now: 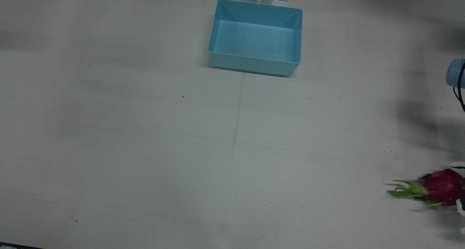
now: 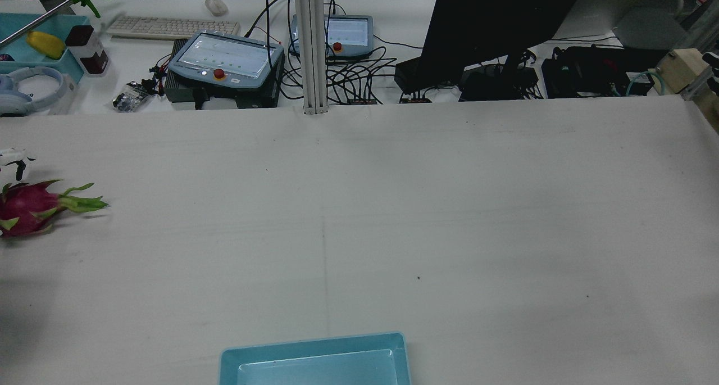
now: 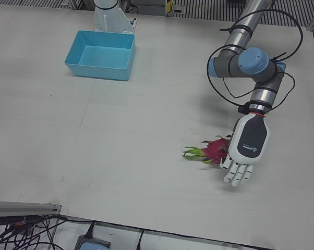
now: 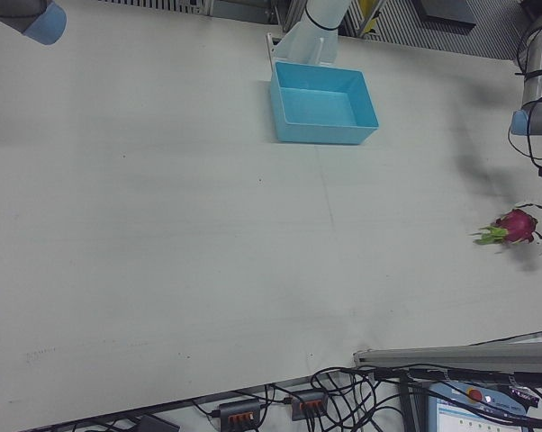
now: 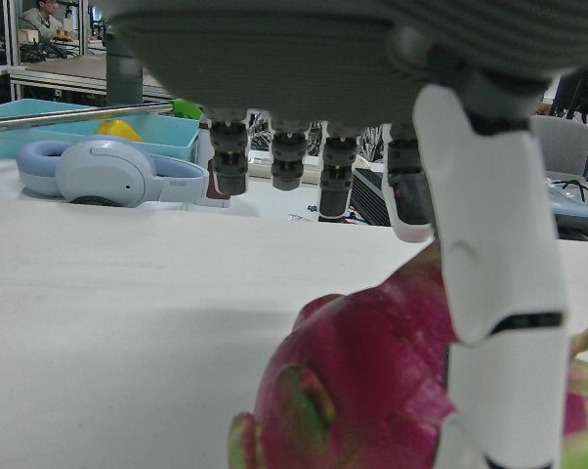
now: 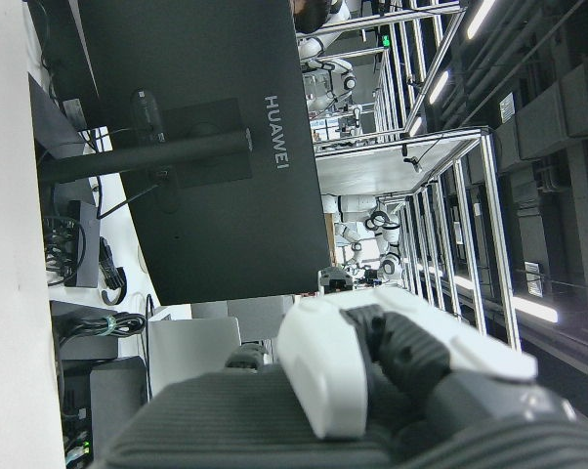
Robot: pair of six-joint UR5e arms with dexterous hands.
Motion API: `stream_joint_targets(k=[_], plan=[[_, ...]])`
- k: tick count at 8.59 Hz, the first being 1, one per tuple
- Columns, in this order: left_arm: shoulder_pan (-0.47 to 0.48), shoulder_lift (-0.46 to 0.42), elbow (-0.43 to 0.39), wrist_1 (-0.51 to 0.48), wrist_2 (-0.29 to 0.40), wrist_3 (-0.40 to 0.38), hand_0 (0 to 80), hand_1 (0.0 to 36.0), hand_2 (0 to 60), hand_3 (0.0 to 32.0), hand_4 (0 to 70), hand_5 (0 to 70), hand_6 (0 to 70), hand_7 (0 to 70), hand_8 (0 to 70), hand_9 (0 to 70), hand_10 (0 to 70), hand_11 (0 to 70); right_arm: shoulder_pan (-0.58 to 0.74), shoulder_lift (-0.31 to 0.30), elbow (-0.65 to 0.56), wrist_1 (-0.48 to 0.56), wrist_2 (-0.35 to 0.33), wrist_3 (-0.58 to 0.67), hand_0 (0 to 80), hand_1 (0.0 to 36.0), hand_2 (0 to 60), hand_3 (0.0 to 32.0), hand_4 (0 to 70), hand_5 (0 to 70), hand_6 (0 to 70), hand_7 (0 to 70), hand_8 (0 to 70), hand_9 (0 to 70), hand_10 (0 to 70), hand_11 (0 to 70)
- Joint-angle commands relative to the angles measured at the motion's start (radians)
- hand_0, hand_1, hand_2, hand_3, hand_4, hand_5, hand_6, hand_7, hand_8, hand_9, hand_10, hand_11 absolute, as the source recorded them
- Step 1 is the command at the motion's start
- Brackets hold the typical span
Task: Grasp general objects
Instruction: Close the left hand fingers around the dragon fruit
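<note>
- Dragon fruit (image 3: 215, 150) lies on the table (image 3: 120, 146), ungrasped.
- Left hand (image 3: 245, 150) hovers beside it, fingers spread open.
- Right hand (image 6: 372, 391): whether open or curled, can't tell.
- Grasping and lifting remain.

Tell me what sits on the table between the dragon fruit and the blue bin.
Nothing. In the left-front view the stretch between the dragon fruit and the blue bin is bare white table; the front view shows the same.

Matt, faintly scuffed white worktop (image 1: 145, 132); glossy smooth blue plastic bin (image 1: 255, 38); waxy, leathery-skinned dragon fruit (image 3: 215, 150); left hand (image 3: 246, 150) shelled in glossy white plastic over ribbed grey palm.
</note>
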Motion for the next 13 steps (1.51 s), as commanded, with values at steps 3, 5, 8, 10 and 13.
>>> stream_joint_targets(k=[3,5,8,10,13], plan=[[0.082,-0.011,0.003,-0.007,-0.012,0.000,52.6,28.9,60.0,7.0,3.0,70.0,10.4,23.7,13.4,11.1,9.9,16.9,0.000,-0.001,0.000,0.000,0.000,0.000,0.0,0.0,0.0,0.0,0.0,0.0,0.0,0.0,0.0,0.0,0.0,0.0],[0.127,-0.021,0.000,0.010,-0.035,-0.003,52.4,29.0,60.0,7.0,3.1,70.0,10.5,24.1,13.5,11.3,10.1,17.1,0.000,-0.001,0.000,0.000,0.000,0.000,0.0,0.0,0.0,0.0,0.0,0.0,0.0,0.0,0.0,0.0,0.0,0.0],[0.127,-0.019,0.001,0.010,-0.037,-0.003,52.4,29.1,60.0,7.6,2.9,70.0,10.4,23.8,13.7,11.5,10.0,17.0,0.000,0.001,0.001,0.000,0.000,0.000,0.0,0.0,0.0,0.0,0.0,0.0,0.0,0.0,0.0,0.0,0.0,0.0],[0.126,-0.016,0.000,0.013,-0.037,-0.003,52.3,28.8,60.0,7.6,2.8,70.0,10.6,24.4,14.2,12.2,10.3,17.4,0.000,0.001,0.001,0.000,0.000,0.000,0.0,0.0,0.0,0.0,0.0,0.0,0.0,0.0,0.0,0.0,0.0,0.0],[0.121,-0.010,-0.008,0.047,-0.075,-0.005,52.4,31.3,60.0,8.6,1.1,70.0,10.9,30.3,16.4,14.7,13.5,22.1,0.000,0.001,0.001,0.000,0.000,-0.001,0.0,0.0,0.0,0.0,0.0,0.0,0.0,0.0,0.0,0.0,0.0,0.0]])
